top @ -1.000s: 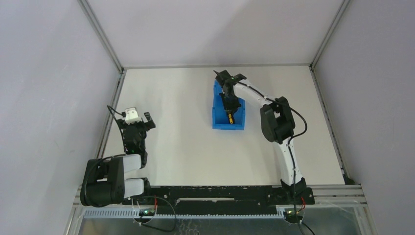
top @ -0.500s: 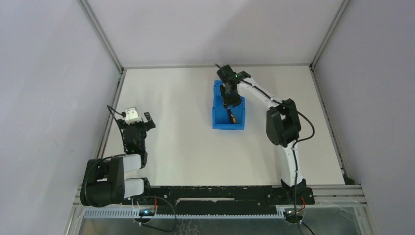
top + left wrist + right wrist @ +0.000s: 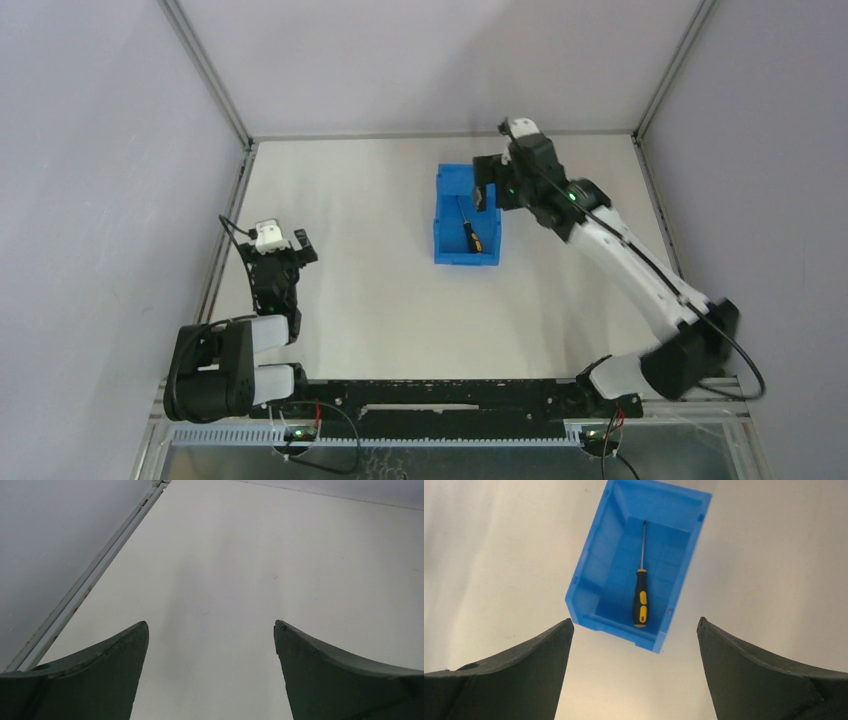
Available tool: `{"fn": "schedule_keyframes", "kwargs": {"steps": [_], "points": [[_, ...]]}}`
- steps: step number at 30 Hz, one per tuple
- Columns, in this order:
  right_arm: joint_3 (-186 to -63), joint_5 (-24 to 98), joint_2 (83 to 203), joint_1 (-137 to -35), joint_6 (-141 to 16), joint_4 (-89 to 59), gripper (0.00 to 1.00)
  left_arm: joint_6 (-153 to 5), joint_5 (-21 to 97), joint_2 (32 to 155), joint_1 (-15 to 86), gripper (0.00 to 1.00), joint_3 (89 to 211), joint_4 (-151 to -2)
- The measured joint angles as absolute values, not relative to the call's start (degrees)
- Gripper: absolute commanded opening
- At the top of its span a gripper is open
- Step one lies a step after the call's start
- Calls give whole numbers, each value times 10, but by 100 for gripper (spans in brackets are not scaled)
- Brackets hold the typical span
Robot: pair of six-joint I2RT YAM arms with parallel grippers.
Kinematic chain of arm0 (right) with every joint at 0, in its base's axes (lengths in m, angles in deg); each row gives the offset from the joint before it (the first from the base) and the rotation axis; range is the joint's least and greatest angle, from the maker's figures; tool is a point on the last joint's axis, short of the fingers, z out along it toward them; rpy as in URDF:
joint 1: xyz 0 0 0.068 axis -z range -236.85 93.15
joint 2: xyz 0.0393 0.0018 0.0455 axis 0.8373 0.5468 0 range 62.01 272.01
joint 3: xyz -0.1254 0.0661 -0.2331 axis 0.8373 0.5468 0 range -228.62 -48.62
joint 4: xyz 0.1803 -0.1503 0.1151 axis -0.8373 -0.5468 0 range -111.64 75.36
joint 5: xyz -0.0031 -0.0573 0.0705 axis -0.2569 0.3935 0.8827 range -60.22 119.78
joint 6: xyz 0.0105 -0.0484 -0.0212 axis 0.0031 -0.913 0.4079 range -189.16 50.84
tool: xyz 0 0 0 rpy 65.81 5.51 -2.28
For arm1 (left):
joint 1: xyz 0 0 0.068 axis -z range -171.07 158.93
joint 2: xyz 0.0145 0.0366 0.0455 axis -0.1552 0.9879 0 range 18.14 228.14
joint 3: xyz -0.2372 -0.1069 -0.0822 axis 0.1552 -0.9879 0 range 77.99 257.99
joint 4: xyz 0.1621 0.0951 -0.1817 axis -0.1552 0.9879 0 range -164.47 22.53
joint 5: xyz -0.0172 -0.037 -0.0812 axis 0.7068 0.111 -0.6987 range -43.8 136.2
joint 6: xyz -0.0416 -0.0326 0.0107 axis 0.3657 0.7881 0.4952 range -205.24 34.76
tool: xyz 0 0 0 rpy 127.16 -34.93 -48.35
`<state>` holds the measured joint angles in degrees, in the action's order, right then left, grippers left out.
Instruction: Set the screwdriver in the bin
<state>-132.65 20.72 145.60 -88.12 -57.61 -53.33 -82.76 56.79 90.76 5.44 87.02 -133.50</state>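
Note:
The screwdriver (image 3: 470,232), with a thin metal shaft and a yellow-and-black handle, lies flat on the floor of the blue bin (image 3: 441,215) at the table's middle back. The right wrist view looks down on the screwdriver (image 3: 640,597) inside the bin (image 3: 589,565), handle toward the low lip. My right gripper (image 3: 486,190) hangs open above the bin's right wall, holding nothing; its jaws (image 3: 635,620) stand wide apart. My left gripper (image 3: 273,247) rests open over bare table at the left, far from the bin.
Grey walls and metal frame rails (image 3: 226,225) bound the white table on three sides. The left wrist view shows the left gripper (image 3: 211,622) over plain tabletop, with the rail (image 3: 95,575) running along its left.
My right gripper has opened and let the screwdriver go into the bin, then risen and pulled back to the right as the arm stretched out. The left arm has not moved.

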Motion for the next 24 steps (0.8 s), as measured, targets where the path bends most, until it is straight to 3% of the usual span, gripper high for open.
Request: {"fn": "schedule_keyframes", "kwargs": {"steps": [15, 24], "points": [[-876, 167, 1118, -795, -558, -341, 100, -828, 568, 908, 54, 100, 870, -1335], [-728, 138, 1036, -752, -518, -302, 100, -828, 568, 908, 54, 100, 870, -1335]]}}
